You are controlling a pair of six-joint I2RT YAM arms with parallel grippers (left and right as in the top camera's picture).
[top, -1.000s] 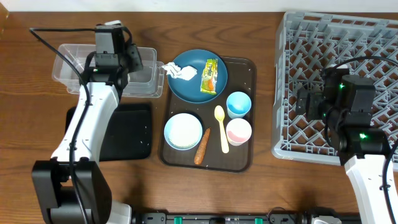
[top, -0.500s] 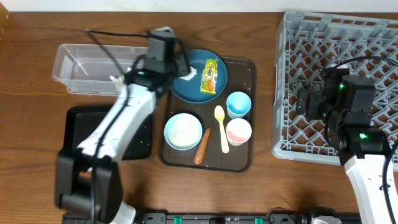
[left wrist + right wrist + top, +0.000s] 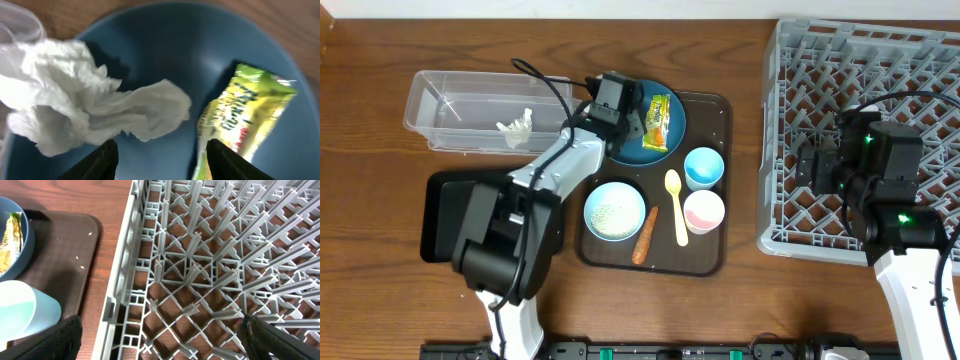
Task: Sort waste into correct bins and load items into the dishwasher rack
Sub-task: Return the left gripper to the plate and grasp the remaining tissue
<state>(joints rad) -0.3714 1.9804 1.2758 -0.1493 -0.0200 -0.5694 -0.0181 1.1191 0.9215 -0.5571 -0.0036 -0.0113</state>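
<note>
Overhead, the left gripper (image 3: 623, 115) is hovering over the left side of a dark-blue plate (image 3: 655, 152) at the far end of a brown tray (image 3: 715, 120). In the left wrist view its fingers (image 3: 102, 160) are spreading wide with nothing between them. A crumpled tissue (image 3: 85, 112) is lying on the plate just left of the spread fingers, and a yellow-green wrapper (image 3: 245, 117) is lying on the plate to their right. A second tissue (image 3: 517, 127) is sitting inside the clear tub (image 3: 450, 105) at far left, while the black tray (image 3: 440, 215) is showing beneath the left arm, nearer than the tub. On the brown tray, a white bowl (image 3: 592, 200) is holding rice (image 3: 616, 213), with a carrot (image 3: 645, 236), a pale spoon (image 3: 676, 205), a light-blue cup (image 3: 703, 167) and a pink cup (image 3: 704, 211) sitting to its right. The right gripper (image 3: 170, 342) is hanging over the left edge of the grey rack (image 3: 880, 70), fingers wide apart and gripping nothing.
</note>
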